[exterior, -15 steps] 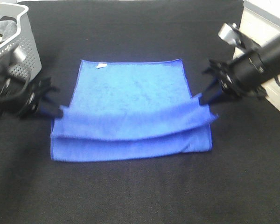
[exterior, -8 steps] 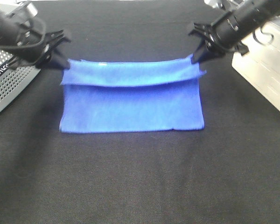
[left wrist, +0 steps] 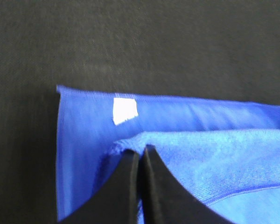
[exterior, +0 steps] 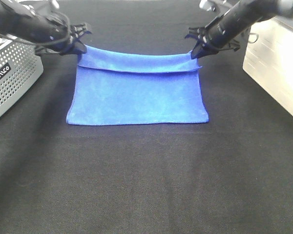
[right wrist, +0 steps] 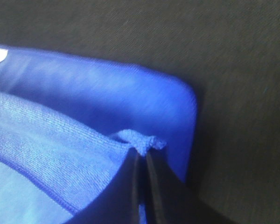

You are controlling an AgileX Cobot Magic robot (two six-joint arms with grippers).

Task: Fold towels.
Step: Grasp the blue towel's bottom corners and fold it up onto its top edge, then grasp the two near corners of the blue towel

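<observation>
Starting at the left, a grey perforated basket [exterior: 12, 80] stands on the bench [exterior: 146, 185], apart from the work. Just right of it the left fingers [exterior: 74, 48] are closed tight on the far-left corner of the blue towel [exterior: 136, 100]. The left wrist view shows them pressed together with cloth pinched between. The white tag [left wrist: 125, 111] on the lower layer lies just beyond the lifted edge.

A second ago that edge hung over the towel's middle, and half a second ago it was close to the far side. Now it sits almost over the far edge, sagging slightly between the arms. The rest of the towel lies flat on the bench toward the near side.

At the far-right corner the right fingers [exterior: 200, 48] are likewise clamped shut on a bunched bit of cloth. In the right wrist view a strip of the lower layer shows past them. Farther right stands a white box [exterior: 276, 63].

The half-fold looks nearly done. I judge that what remains is to carry the edge slightly farther, lower it onto the far hem, and let go.
</observation>
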